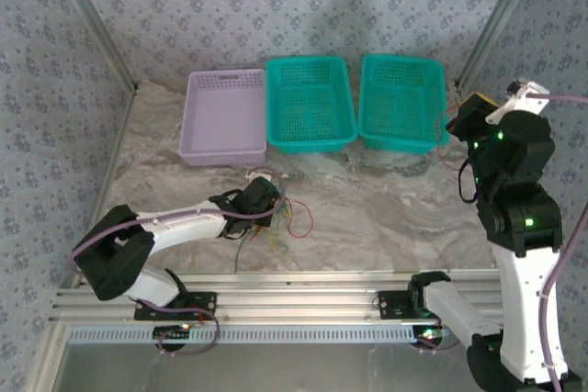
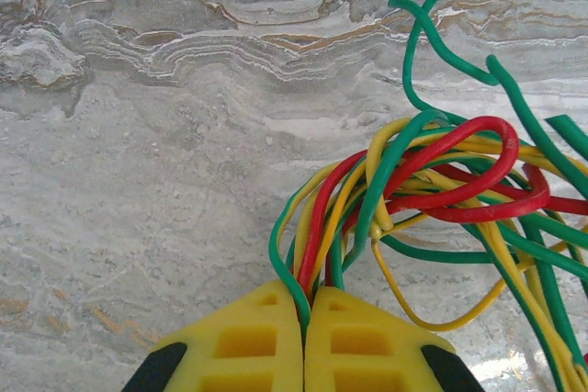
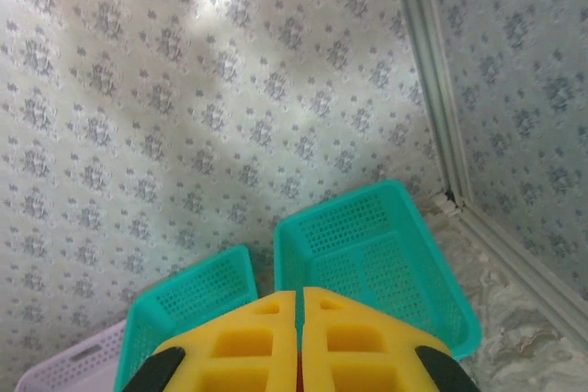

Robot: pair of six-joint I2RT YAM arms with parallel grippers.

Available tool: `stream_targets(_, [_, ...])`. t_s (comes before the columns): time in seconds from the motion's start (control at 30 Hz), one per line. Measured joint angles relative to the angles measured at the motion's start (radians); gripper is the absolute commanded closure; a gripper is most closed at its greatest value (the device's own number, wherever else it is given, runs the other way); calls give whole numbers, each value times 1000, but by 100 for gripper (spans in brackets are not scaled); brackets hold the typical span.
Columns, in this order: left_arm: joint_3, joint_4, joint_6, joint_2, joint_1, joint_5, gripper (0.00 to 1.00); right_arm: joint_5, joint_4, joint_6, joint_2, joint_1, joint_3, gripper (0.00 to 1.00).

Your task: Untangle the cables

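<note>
White/blk arms (image 1: 184,222); left pincer (image 2: 303,306), right pincer (image 3: 299,296) yellow.

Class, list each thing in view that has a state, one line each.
Bunch of thin red, yellow and green cables: tangled.
Left yellow-fingered gripper: shut on the cables.
Right yellow-fingered gripper: shut on a red cable.
Lilac plastic basket: empty.
Middle teal plastic basket: empty.
Right teal plastic basket: empty.

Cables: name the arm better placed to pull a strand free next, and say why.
Left, probably. The left claw is shut on the cables lying on the table. The right claw is shut on a thin red cable, high beside the teal baskets and facing the wall.
</note>
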Motion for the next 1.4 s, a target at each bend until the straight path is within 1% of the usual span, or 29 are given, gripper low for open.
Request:
stream_targets(0.13, [0, 0, -1, 0, 0, 1, 100, -24, -3, -15, 93, 16, 104, 100])
stream_targets(0.33, [1, 0, -8, -11, 0, 8, 100, -23, 15, -69, 233, 49, 236, 100])
stream_targets(0.53, [2, 1, -11, -25, -4, 26, 100, -36, 48, -112, 366, 61, 375, 100])
stream_targets(0.87, [16, 0, -27, -30, -23, 31, 100, -23, 51, -262, 627, 62, 674, 100])
stream_targets(1.0, [25, 0, -34, -30, -34, 30, 100, -18, 58, -299, 682, 31, 687, 100])
stream_targets(1.23, [52, 2, -35, -29, -63, 30, 100, -17, 131, -320, 782, -59, 657, 100])
stream_targets(1.33, [52, 2, -36, -24, -72, 30, 100, 0, 165, -320, 812, -81, 614, 100])
stream_targets(1.4, [52, 3, -40, -17, -75, 30, 100, 14, 189, -319, 815, -86, 554, 100])
